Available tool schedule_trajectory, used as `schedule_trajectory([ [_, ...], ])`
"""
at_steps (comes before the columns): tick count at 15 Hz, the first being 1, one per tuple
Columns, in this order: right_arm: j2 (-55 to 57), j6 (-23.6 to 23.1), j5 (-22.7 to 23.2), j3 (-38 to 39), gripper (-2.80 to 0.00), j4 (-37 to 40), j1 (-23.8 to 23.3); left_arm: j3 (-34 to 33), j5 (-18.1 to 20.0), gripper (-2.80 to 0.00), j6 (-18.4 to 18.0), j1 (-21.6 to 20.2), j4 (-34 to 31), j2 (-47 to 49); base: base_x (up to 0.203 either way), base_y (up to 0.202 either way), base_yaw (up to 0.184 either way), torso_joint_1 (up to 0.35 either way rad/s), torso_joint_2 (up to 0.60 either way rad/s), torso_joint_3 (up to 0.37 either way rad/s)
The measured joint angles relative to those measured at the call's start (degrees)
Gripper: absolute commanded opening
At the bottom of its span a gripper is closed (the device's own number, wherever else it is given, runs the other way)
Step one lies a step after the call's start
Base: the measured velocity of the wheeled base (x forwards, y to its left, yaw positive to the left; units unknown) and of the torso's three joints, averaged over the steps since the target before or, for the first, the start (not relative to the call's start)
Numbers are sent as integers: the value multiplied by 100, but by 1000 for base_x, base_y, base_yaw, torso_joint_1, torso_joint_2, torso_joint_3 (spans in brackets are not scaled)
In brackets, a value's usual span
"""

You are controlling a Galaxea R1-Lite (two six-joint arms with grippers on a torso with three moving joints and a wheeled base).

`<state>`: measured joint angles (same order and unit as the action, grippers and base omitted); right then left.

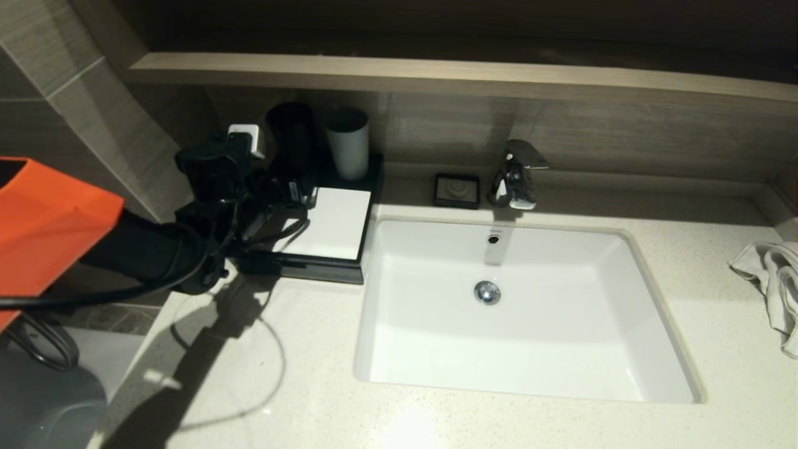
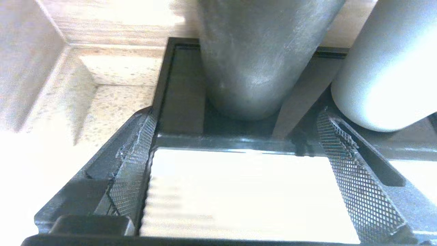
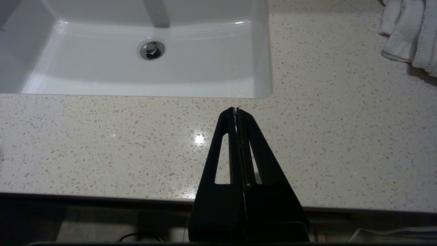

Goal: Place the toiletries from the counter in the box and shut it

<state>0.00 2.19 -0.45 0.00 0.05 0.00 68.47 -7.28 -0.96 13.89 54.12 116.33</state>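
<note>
The box is low and black with a white panel on top, at the counter's back left beside the basin. My left gripper hovers low over that panel, open, with nothing between its mesh-padded fingers. In the left wrist view the white panel fills the gap between the jaws. My right gripper is shut and empty above the counter's front edge; it is outside the head view. No toiletries show in any view.
Two cups stand on the box's black tray behind the panel: a dark one and a grey one. The white basin, a tap, a small black soap dish and a white towel lie to the right.
</note>
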Motion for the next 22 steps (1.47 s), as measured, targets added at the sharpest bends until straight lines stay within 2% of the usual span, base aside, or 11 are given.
schedule_trajectory([
  [1, 0, 1, -2, 0, -280, 2, 0, -87, -1, 0, 1, -15, 26, -53, 0, 0, 0, 0, 0, 0],
  [2, 0, 1, 1, 0, -280, 0, 0, -144, 0, -280, 0, -45, 34, -110, 0, 0, 0, 0, 0, 0],
  [7, 0, 1, 1, 0, -280, 1, 0, -387, 5, -280, 6, -68, 44, -394, 0, 0, 0, 0, 0, 0],
  [14, 18, 1, 1, 0, -280, -2, 0, -1061, 15, -280, 9, -68, -4, -1114, 0, 0, 0, 0, 0, 0],
  [22, 10, -2, 3, 0, -280, 0, 0, -3060, 4, -280, -7, -13, -36, -2508, 0, 0, 0, 0, 0, 0],
])
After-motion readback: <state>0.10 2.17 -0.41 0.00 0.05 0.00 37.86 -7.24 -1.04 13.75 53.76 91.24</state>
